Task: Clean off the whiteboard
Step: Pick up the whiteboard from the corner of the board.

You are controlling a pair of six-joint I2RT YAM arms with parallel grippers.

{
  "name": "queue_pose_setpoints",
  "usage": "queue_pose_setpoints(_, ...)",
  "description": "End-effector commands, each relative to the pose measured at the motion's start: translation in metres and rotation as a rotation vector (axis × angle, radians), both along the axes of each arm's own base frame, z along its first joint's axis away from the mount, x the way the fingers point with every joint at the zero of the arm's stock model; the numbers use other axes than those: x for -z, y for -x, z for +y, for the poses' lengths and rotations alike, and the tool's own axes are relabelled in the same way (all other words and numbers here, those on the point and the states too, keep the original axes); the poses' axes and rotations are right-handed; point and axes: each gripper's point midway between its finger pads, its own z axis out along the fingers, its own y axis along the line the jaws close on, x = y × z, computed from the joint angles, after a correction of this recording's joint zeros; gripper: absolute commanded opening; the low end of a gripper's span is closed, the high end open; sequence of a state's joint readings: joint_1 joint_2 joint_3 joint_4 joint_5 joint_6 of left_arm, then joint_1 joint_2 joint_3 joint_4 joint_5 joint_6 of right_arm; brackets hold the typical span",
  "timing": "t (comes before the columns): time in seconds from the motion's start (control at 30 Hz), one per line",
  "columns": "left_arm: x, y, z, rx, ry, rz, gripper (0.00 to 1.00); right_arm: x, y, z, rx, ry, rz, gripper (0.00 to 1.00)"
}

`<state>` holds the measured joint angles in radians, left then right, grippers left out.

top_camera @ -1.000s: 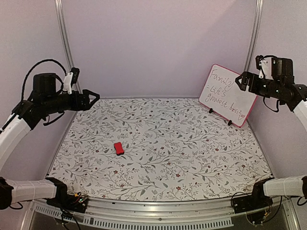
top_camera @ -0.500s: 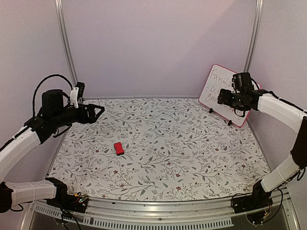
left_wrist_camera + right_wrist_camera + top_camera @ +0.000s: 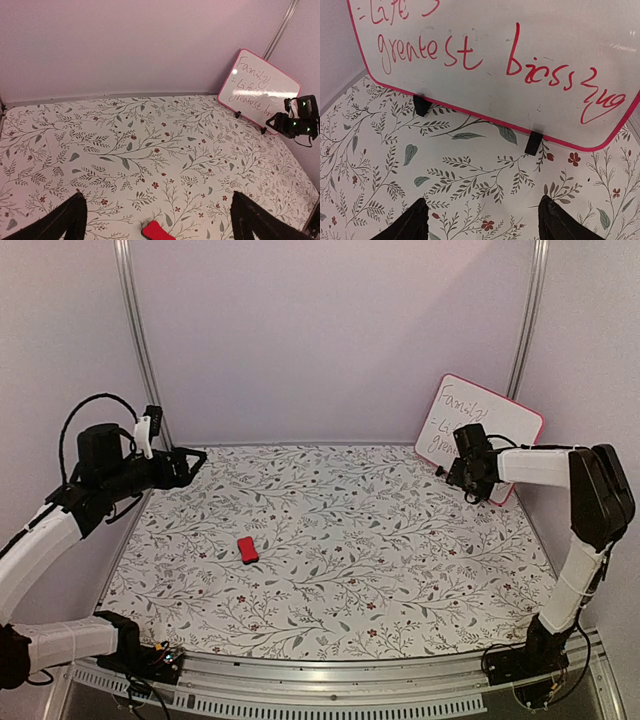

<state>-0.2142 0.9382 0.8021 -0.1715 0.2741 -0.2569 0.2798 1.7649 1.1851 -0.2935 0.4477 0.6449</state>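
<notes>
Red marker script, covering most of the whiteboard [image 3: 492,418]: nothing wiped off yet, to judge by the unbroken lines. Propped at the far right corner of the floral table cover [image 3: 350,530], on two small black feet [image 3: 421,105], leaning back toward the wall [image 3: 330,340], face turned inward to the arms, probably set that way for reach and for reading. Right gripper [image 3: 482,200] low in front of the board's bottom edge, aimed between the feet, fingers [image 3: 415,222] parted with only patterned cloth between them, gripping nothing; not touching the frame in the wrist view. Likely an approach to steady the board or draw it forward by its lower rim, not to wipe, given no eraser in hand. Small red eraser [image 3: 248,549] lying flat left of centre on the cover, well apart from the board, untouched. Left gripper [image 3: 195,462] high over the far left side of the cover, pointing inward, fingers spread wide and empty, eraser just below and ahead in its wrist view; well placed, by the look of it, for dropping onto the block. Sensible division, if so: one arm for bracing the board, the other for fetching the wiper. Risk worth noting: thin feet, light board, easily tipped or slid against the wall by a push on the lower edge. Early in the task by this reading, with pickup and every stroke yet to do.
</notes>
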Motion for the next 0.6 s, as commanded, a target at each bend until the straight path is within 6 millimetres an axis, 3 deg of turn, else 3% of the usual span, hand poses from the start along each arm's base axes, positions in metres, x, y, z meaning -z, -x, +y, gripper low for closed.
queue_pose_setpoints(0.0,0.004,-0.002,0.002,0.004,0.022,0.006,1.0,0.016,-0.008,-0.014,0.126,0.045,-0.012,0.71)
queue_pose_setpoints(0.37,0.003,0.0,0.001,0.009,0.024,0.0,1.0,0.06,-0.011,-0.043,0.238,0.097,0.039,0.67)
queue_pose_setpoints(0.57,0.004,-0.001,0.001,0.01,0.023,0.005,1.0,0.065,-0.015,-0.052,0.283,0.124,0.027,0.65)
